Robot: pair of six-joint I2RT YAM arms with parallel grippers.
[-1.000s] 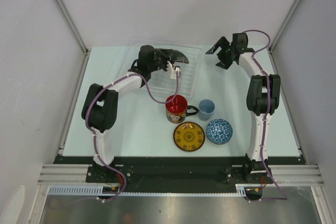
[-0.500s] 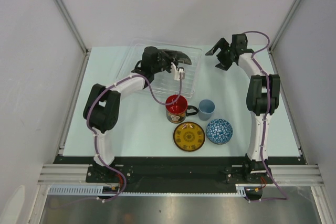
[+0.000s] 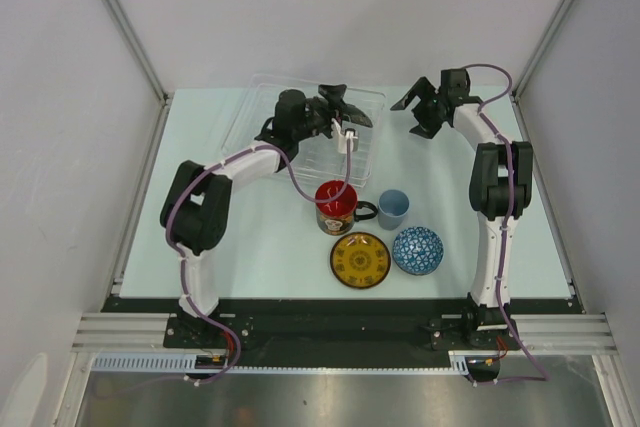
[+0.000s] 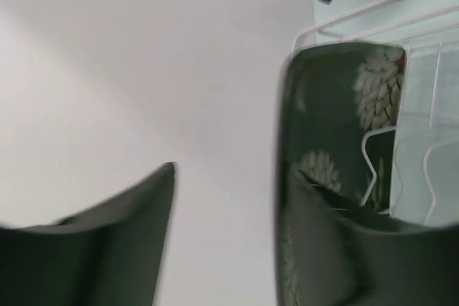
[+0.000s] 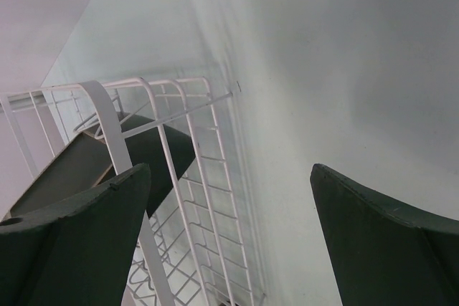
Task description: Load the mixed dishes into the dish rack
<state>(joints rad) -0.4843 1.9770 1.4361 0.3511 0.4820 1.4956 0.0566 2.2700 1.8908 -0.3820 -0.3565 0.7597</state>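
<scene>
**A:** Over the table, top view: I see a clear ribbed dish rack (image 3: 262, 107) at the back, with the left gripper (image 3: 343, 110) above it. One glossy red mug (image 3: 337, 205), one light-blue cup (image 3: 393, 208), one round yellow saucer (image 3: 360, 260), one patterned bowl (image 3: 417, 250). Pale matte tabletop (image 3: 260, 237), white walls.

**B:** Left wrist: jaws apart. The square floral plate (image 4: 337, 120) stands upright in the white wires, just beside one finger. Right wrist: right gripper (image 5: 229, 177) spread wide.

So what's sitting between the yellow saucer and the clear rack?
The red mug stands between the yellow saucer and the rack, as the overhead view shows.
</scene>
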